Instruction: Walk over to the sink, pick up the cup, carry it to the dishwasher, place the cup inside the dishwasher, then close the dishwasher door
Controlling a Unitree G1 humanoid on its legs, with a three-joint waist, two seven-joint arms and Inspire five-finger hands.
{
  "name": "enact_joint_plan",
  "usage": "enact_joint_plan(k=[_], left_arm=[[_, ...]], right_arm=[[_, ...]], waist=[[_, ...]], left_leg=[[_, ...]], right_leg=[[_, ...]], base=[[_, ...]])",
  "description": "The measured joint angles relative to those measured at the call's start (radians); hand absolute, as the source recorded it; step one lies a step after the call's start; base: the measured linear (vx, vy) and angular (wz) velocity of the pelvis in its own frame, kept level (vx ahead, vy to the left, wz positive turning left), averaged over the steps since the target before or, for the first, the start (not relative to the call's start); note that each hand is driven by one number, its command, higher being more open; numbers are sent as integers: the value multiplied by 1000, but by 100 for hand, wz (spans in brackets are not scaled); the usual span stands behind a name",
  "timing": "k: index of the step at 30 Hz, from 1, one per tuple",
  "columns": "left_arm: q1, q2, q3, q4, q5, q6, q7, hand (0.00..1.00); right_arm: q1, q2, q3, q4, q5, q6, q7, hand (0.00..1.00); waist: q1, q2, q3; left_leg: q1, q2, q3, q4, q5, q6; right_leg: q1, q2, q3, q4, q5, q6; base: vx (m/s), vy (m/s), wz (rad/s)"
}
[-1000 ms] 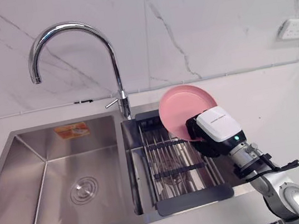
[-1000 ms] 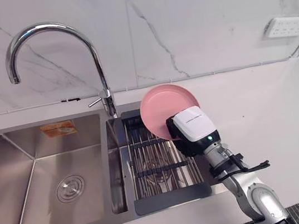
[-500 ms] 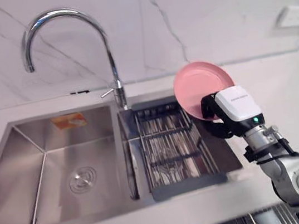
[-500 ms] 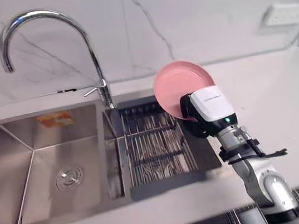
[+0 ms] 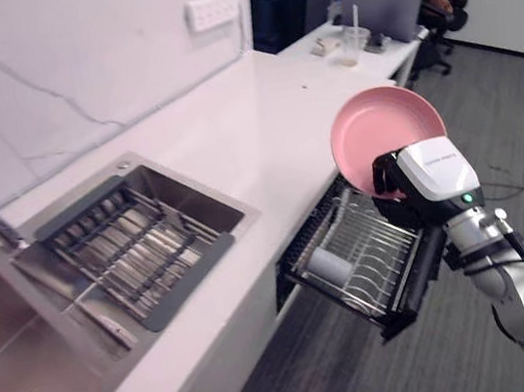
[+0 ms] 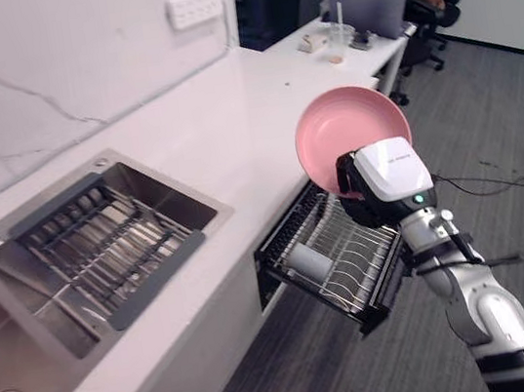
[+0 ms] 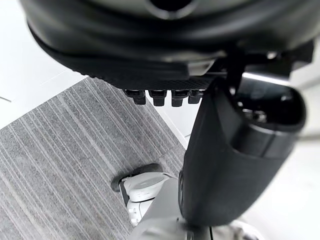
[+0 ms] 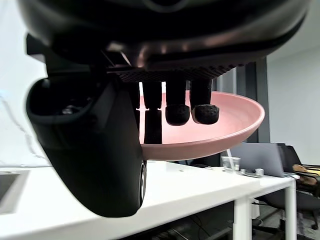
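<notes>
while one dishwasher rack stands open, the right robot hand clamps one pink plate.

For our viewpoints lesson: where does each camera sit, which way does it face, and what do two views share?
Left eye view: head-mounted, looking down at counter, dishwasher rack and right hand holding the pink plate.
Right eye view: beside it, sharing that whole scene.
Left wrist view: left wrist, facing carpet past the left hand.
Right wrist view: right wrist, along the right hand gripping the pink plate.

Dishwasher rack right of sink
</notes>
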Motion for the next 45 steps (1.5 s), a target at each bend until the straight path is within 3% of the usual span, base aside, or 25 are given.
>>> enact_joint_plan(k=[3,5,6,8,10,13,19,22,27,32,34,35,39,45], left_arm=[[-17,-2,19,-5,-8,43,1,100],[-17,1,27,-5,-11,55,1,100],[-17,-2,37,-6,-11,57,1,100],[-18,-1,38,-5,-9,55,1,100],[-18,-11,57,-5,-11,53,3,100],[-18,-26,66,-2,-11,45,12,100],[-20,-40,105,-1,-27,35,4,100],[-44,-30,117,-10,-58,36,-42,100],[-109,-30,114,-54,-71,12,-106,100],[-144,-32,98,-77,-89,-5,-135,100],[-164,-29,72,-92,-117,-10,-138,100],[-166,-29,69,-93,-118,-10,-138,100],[-204,-28,12,-92,-161,-10,-138,100],[-219,-27,-5,-93,-206,-10,-139,100]], right_arm=[[-18,-1,8,44,2,5,18,0],[-18,-3,8,57,6,7,42,0],[-18,-3,9,67,11,4,60,0],[-18,-3,10,82,11,-5,78,0],[-49,-3,10,123,12,-31,100,0],[-92,0,10,169,13,-42,104,0],[-103,3,21,207,62,-33,118,0],[-177,2,62,269,62,-6,120,0],[-396,-44,140,477,101,65,116,0],[-514,-98,228,604,168,128,102,0],[-597,-119,272,676,216,155,99,0],[-608,-121,276,685,220,157,98,100],[-721,-167,295,766,299,185,96,100],[-733,-172,301,800,339,215,83,100]], waist=[[23,5,-2],[24,4,-1],[24,4,-1],[24,-3,3],[27,-19,12],[30,-26,17],[38,-33,44],[38,-35,89],[60,-18,221],[82,-12,259],[86,3,269],[86,5,271],[105,45,292],[106,59,300]], left_leg=[[11,57,-9,-48,52,-79],[12,83,-10,-56,76,-101],[13,90,-13,-80,100,-113],[21,84,-15,-139,149,-125],[37,48,-9,-242,223,-135],[36,13,-6,-311,276,-134],[18,-16,-41,-374,324,-128],[-45,-23,-63,-393,352,-118],[-167,-70,-83,-468,440,-71],[-245,-118,-83,-504,461,-49],[-280,-135,-107,-504,461,-46],[-282,-136,-107,-504,461,-45],[-308,-143,-110,-504,458,-41],[-318,-151,-137,-502,457,-40]], right_leg=[[56,74,-73,-123,-49,77],[64,103,-75,-145,-73,116],[66,121,-77,-162,-76,120],[80,142,-97,-214,-64,139],[102,156,-119,-313,-46,167],[111,157,-135,-389,-33,186],[114,161,-180,-435,-15,187],[51,160,-196,-428,-10,182],[-63,157,-219,-475,66,168],[-138,137,-218,-521,114,179],[-171,121,-218,-522,122,182],[-174,120,-217,-522,124,182],[-211,113,-204,-522,145,178],[-221,108,-201,-522,146,178]], base=[[-99,-392,-44],[-54,-268,-11],[-58,-217,-5],[-61,-201,5],[-60,-138,8],[-90,-74,7],[-98,-4,19],[-121,39,17],[-48,71,14],[13,77,6],[23,103,6],[-6,79,1],[-15,74,-9],[-22,59,-1]])
